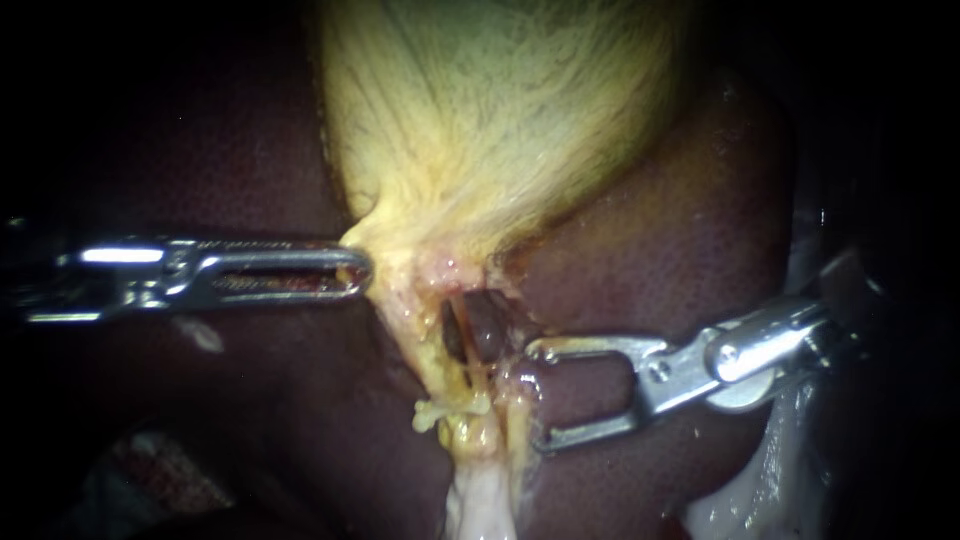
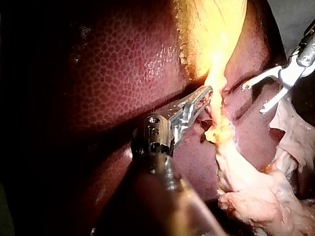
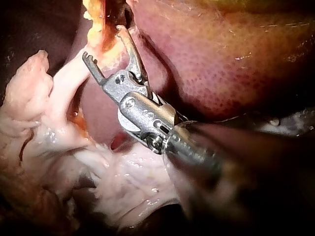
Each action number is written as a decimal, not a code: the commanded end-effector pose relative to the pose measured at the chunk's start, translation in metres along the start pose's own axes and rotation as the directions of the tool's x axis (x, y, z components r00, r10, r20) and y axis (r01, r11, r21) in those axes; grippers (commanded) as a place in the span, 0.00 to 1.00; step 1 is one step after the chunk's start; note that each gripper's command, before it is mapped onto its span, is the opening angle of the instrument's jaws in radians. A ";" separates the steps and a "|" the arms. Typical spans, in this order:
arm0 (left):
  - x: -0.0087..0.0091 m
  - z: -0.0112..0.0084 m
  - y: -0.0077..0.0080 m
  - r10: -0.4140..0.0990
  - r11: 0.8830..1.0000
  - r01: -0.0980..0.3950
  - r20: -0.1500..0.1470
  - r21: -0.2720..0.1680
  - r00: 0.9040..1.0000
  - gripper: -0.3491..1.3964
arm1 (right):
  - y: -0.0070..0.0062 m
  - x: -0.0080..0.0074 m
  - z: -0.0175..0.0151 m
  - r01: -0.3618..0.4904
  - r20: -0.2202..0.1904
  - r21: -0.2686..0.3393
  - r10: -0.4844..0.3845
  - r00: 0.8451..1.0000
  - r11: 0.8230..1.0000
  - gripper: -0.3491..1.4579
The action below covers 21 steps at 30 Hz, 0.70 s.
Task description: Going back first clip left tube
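Left tube, a thick yellowish-pink cord (image 1: pixel 455 335), sits exposed under the yellow gallbladder (image 1: pixel 480 120). Silvery left instrument (image 1: pixel 360 272) clamps the gallbladder's neck, probably for tension; silvery fork-tipped right instrument (image 1: pixel 535 396) gapes wide, empty, just beside the tube.

The dark red liver (image 1: pixel 680 250) lies around the pale yellow gallbladder (image 1: pixel 500 110), with whitish loose tissue (image 1: pixel 480 510) below its narrow end.
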 end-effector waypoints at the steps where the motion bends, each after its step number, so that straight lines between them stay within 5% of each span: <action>1: 0.0000 0.0000 0.0001 0.000 1.000 0.000 0.000 0.001 1.000 0.00 | 0.0001 0.0001 -0.0004 0.004 0.004 -0.007 -0.004 1.000 1.000 0.52; 12: 0.0004 0.0009 0.0007 0.003 1.000 -0.003 0.003 -0.002 1.000 0.00 | 0.0009 0.0010 -0.0025 0.042 0.017 -0.041 -0.042 0.999 0.998 0.52; 16: 0.0015 0.0024 0.0012 0.009 1.000 -0.009 0.008 -0.009 1.000 0.00 | 0.0009 0.0010 -0.0026 0.042 0.017 -0.041 -0.042 0.999 0.998 0.52; 21: 0.0028 0.0055 0.0022 0.019 1.000 -0.020 -0.019 -0.014 1.000 0.00 | 0.0009 0.0010 -0.0027 0.049 0.017 -0.040 -0.048 0.999 0.998 0.52</action>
